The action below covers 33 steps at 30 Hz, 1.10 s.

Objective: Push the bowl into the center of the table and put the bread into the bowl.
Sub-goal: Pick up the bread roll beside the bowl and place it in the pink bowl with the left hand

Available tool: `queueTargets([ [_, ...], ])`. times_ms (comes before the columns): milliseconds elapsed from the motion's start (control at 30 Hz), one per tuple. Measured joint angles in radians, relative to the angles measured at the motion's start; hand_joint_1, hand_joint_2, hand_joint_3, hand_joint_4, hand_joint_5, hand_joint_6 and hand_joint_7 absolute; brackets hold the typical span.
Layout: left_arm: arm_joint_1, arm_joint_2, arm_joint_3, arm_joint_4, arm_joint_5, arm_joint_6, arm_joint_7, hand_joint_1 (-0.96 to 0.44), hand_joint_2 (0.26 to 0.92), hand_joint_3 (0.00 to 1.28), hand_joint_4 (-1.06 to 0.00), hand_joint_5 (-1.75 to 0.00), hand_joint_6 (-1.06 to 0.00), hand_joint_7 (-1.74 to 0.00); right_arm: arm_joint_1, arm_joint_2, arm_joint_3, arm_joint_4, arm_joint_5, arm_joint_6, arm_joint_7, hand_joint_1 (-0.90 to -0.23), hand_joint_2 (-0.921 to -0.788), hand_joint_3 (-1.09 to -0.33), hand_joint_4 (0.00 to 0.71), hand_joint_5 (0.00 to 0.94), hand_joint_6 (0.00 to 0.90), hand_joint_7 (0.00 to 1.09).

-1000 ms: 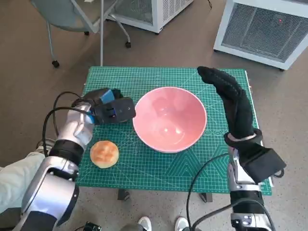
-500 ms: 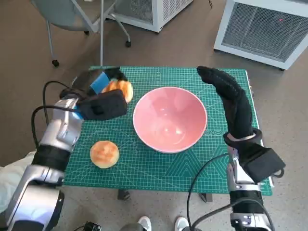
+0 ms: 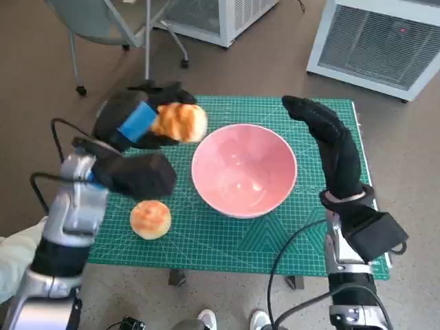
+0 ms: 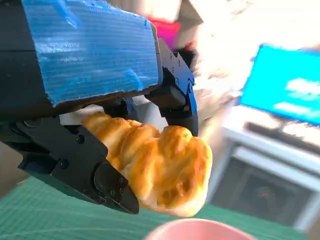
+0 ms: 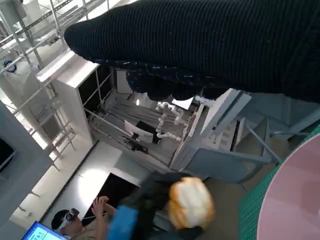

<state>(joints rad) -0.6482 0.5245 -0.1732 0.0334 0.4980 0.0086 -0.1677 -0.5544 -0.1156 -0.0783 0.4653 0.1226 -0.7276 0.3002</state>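
Table point(image 3: 316, 261): small, topped with a green cutting mat; carries the bowl and one loose roll.

Bowl point(image 3: 244, 170): large, pink, empty, upright near the middle of the mat. Its right rim lies lower than the gloved hand.

Right hand point(image 3: 330, 141): black knitted glove, held well above the mat at the bowl's right side, reaching toward the far edge. It holds nothing. It does not touch the rim.

Left hand point(image 3: 141, 124): black, blue tape on its back, raised above the far left part of the table. Its fingers point(image 4: 107, 182) are closed round the bread from both sides.

Bread point(image 3: 180, 122): golden, twisted loaf, held in the air just left of the bowl's far rim, not yet over the opening. A good part of it sticks out past the fingers.

Roll point(image 3: 150, 218): round, brown, on the mat at the near left, apart from the bowl.

Risk: the bread is gripped at one end only, so it may tip or slip during the carry and land on the mat. Letting go short of the rim would drop it outside. A low approach could knock the bowl off centre.
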Motion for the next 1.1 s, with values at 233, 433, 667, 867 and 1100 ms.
queueTargets([
  [233,0.011,-0.047,-0.056,-0.031,0.010,-0.064,-0.008,0.00,0.902,0.02,-0.80,-1.12,-0.72,-0.98,0.000,0.003,0.000,0.000,0.000,-0.001,0.000,-0.711,-0.921,-0.801,0.200,0.001,-0.001,0.55],
  [433,0.007,-0.082,-0.116,0.014,0.022,-0.127,-0.025,0.00,0.905,0.02,-0.81,-1.05,-0.68,-1.08,0.001,0.003,0.000,0.001,0.000,-0.004,0.000,-0.708,-0.921,-0.801,0.200,0.001,-0.001,0.55],
  [667,-0.022,-0.124,-0.172,0.141,0.039,-0.182,-0.045,0.00,0.919,0.02,-0.77,-1.06,-0.65,-1.15,0.008,0.004,-0.001,0.001,0.000,-0.005,-0.001,-0.707,-0.921,-0.802,0.199,0.001,-0.001,0.55],
  [867,-0.047,-0.147,-0.203,0.227,0.055,-0.196,-0.059,0.00,0.920,0.04,-0.76,-1.07,-0.63,-1.19,0.014,0.004,-0.001,0.000,0.000,-0.005,-0.004,-0.707,-0.921,-0.803,0.199,0.000,-0.001,0.55],
  [1100,-0.049,-0.160,-0.210,0.264,0.055,-0.196,-0.080,0.02,0.905,0.10,-0.58,-1.06,-0.54,-1.15,0.017,0.005,-0.001,0.000,0.000,-0.005,-0.010,-0.706,-0.921,-0.803,0.199,0.000,-0.001,0.55],
])
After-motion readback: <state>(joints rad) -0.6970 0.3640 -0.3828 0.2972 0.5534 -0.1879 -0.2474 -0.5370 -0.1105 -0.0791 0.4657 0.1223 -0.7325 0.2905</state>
